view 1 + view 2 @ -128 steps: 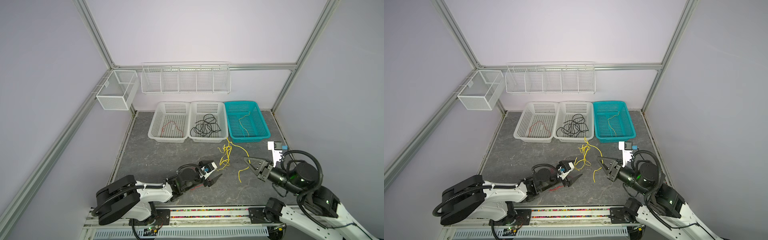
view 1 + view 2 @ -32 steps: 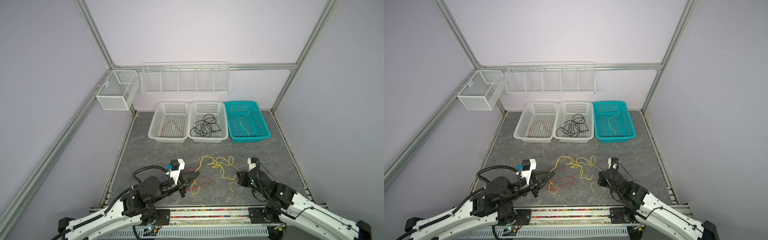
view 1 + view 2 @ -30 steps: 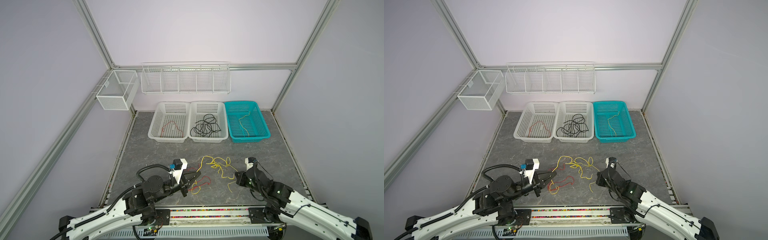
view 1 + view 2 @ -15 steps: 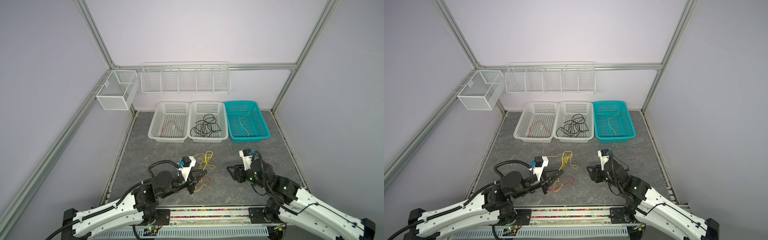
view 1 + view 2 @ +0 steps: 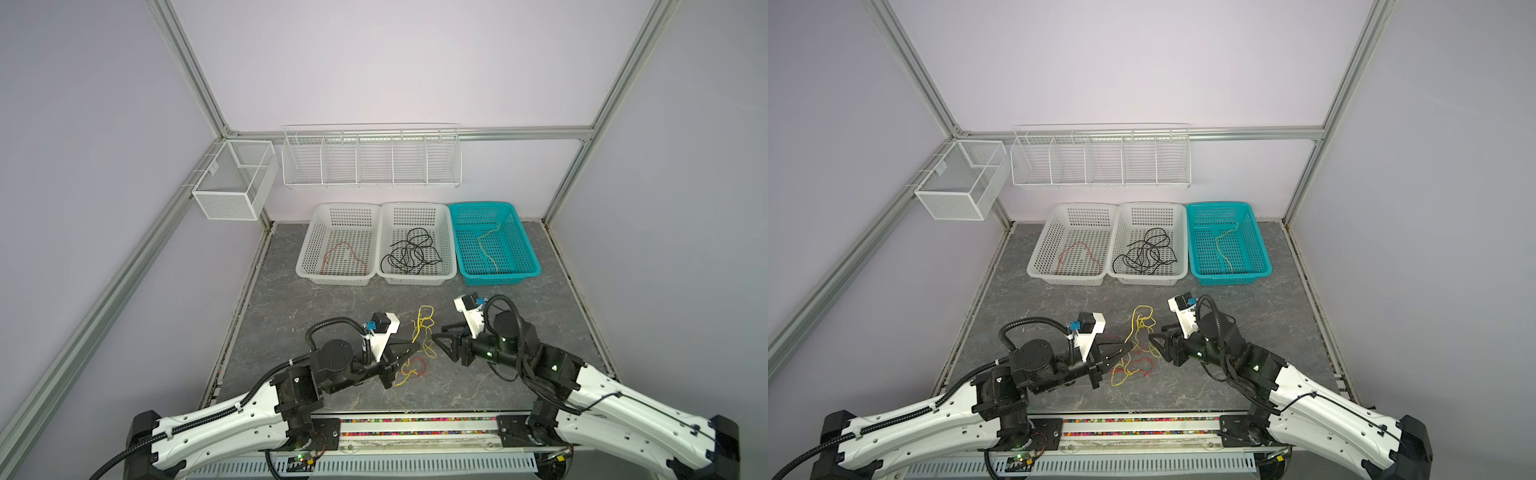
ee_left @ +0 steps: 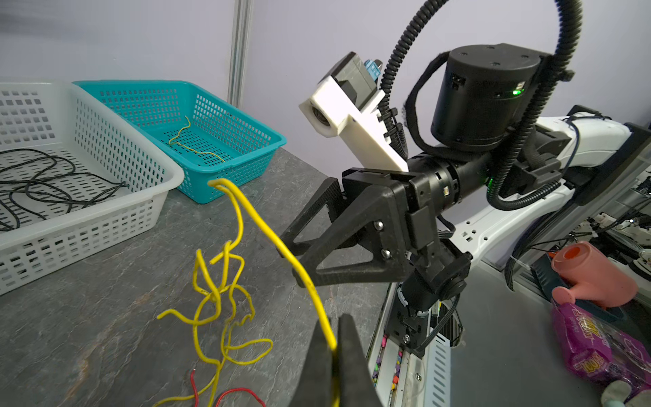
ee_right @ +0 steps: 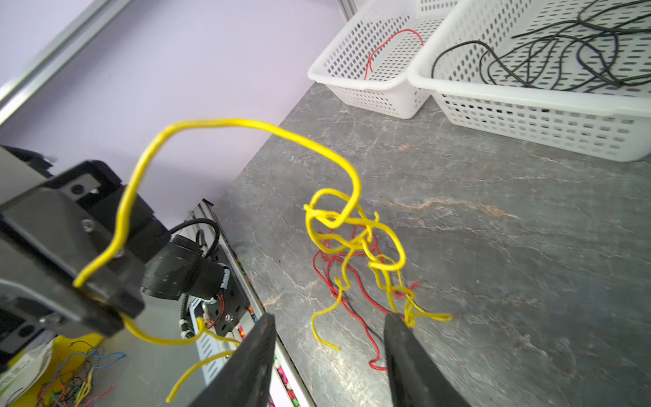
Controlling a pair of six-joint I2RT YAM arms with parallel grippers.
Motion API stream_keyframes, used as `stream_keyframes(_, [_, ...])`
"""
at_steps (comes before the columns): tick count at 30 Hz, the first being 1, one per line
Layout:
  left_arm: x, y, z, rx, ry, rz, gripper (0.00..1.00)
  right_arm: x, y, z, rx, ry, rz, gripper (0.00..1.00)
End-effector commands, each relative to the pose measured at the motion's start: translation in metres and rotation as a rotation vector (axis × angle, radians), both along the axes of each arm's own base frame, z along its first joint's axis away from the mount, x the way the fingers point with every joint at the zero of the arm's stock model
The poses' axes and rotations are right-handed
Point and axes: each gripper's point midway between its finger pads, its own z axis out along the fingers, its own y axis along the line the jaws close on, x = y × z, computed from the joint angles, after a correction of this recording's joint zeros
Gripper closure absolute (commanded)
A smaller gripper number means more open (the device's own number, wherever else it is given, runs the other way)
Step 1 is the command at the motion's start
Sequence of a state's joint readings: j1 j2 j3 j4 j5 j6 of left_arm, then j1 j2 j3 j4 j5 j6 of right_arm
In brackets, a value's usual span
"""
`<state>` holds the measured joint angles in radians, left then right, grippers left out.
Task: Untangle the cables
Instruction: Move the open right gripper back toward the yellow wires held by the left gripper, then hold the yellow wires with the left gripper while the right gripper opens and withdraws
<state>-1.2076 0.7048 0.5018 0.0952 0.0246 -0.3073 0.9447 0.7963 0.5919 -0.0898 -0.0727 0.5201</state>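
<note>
**Left end effector** (image 6: pixel 334 334) clenched on one yellow cable (image 6: pixel 271 236), which arches up from the pinch and drops into the knot of yellow and red cables (image 5: pixel 419 347). This knot is a loose heap on the grey worktop (image 5: pixel 332 303), between the two arms and in front of the baskets.

**Right end effector** (image 7: pixel 326 322) released — jaws parted and empty, tips just beside the knot. A yellow strand lies close to one finger (image 7: pixel 405 352); contact cannot be told.

**Behind, side by side:**
- a white basket (image 5: pixel 309 245) holding a red cable (image 5: pixel 344 244)
- a second white basket (image 5: pixel 449 249) holding black cables (image 5: pixel 409 255)
- a teal basket (image 5: pixel 525 249) holding a single yellow lead (image 5: pixel 478 240)
</note>
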Motion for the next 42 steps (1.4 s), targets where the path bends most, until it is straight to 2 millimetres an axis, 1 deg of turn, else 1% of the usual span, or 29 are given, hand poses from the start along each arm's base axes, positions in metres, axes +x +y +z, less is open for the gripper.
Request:
stream_keyframes(1, [-0.002,-0.002,0.027,-0.076,-0.011,-0.012,1.00,-0.002,0.014,0.029,0.088,-0.069,0.043,0.50])
stream_keyframes(8, [-0.002,-0.008,0.033,-0.112,-0.008,-0.021,1.00,0.004,0.020,0.024,0.089,-0.062,0.001,0.55])
stream_keyframes(11, [-0.002,-0.010,0.033,-0.116,-0.003,-0.025,1.00,0.008,0.022,0.026,0.103,-0.066,-0.022,0.59])
stream_keyframes(15, [-0.002,-0.010,0.035,-0.125,-0.004,-0.030,1.00,0.023,0.017,0.016,0.053,-0.051,-0.118,0.66])
stream_keyframes(19, [-0.004,-0.009,0.038,-0.138,-0.002,-0.035,1.00,0.035,0.012,0.010,0.021,-0.042,-0.196,0.71])
stream_keyframes(24, [-0.006,-0.010,0.038,-0.149,0.006,-0.047,1.00,0.039,0.016,0.015,0.041,-0.048,-0.202,0.75])
stream_keyframes(26, [-0.006,-0.011,0.037,-0.149,0.006,-0.050,1.00,0.040,0.019,0.016,0.039,-0.048,-0.194,0.80])
stream_keyframes(29, [-0.006,-0.010,0.039,-0.156,0.005,-0.048,1.00,0.039,0.021,0.014,0.032,-0.046,-0.189,0.83])
stream_keyframes(33, [-0.006,-0.008,0.040,-0.170,0.007,-0.045,1.00,0.040,0.018,0.013,0.024,-0.053,-0.208,0.83])
stream_keyframes(34, [-0.007,-0.008,0.041,-0.174,0.010,-0.046,1.00,0.041,0.017,0.015,0.026,-0.059,-0.212,0.81])
stream_keyframes(35, [-0.007,-0.008,0.041,-0.179,0.013,-0.046,1.00,0.041,0.016,0.015,0.025,-0.063,-0.216,0.79])
stream_keyframes(37, [-0.007,-0.008,0.042,-0.193,0.020,-0.046,1.00,0.041,0.015,0.017,0.027,-0.072,-0.225,0.70])
stream_keyframes(40, [-0.006,-0.008,0.042,-0.201,0.025,-0.044,1.00,0.035,0.019,0.024,0.063,-0.096,-0.193,0.64])
stream_keyframes(42, [-0.005,-0.007,0.042,-0.205,0.027,-0.037,1.00,0.029,0.022,0.030,0.094,-0.120,-0.167,0.62])
